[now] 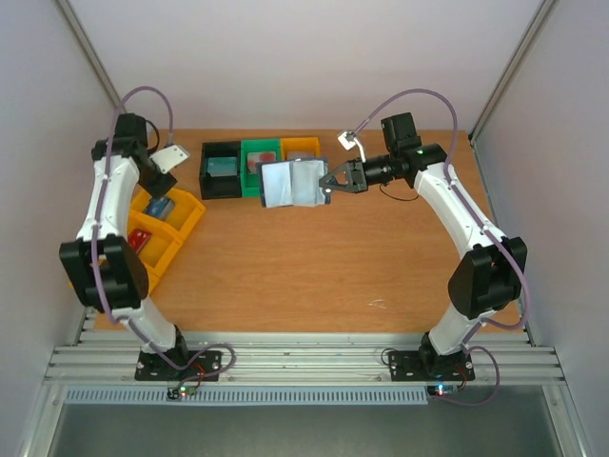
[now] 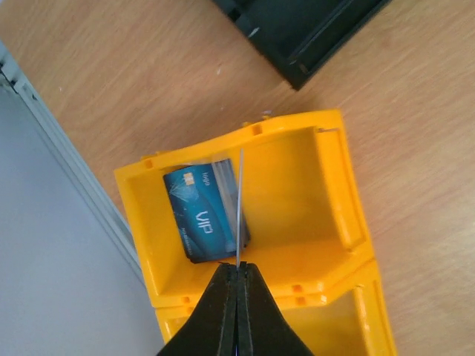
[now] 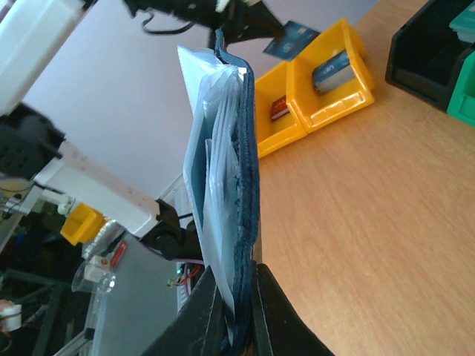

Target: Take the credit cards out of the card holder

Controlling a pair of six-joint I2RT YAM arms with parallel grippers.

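My right gripper (image 1: 325,183) is shut on the edge of the slate-blue card holder (image 1: 290,183) and holds it above the table in front of the back bins. In the right wrist view the card holder (image 3: 230,163) stands edge-on, its pale shiny pocket pages fanned out above my right gripper (image 3: 239,297). Over the yellow bin my left gripper (image 2: 238,268) is shut on a thin credit card (image 2: 239,208) that shows edge-on. From above, that card (image 1: 174,155) is hard to make out at the left gripper (image 1: 162,164). A blue VIP card (image 2: 200,215) lies in the bin below.
Yellow bins (image 1: 181,228) sit at the left edge of the table, one with a red card (image 1: 141,238) in it. Black (image 1: 221,169), green (image 1: 259,157) and orange (image 1: 301,148) bins line the back. White walls enclose the sides.
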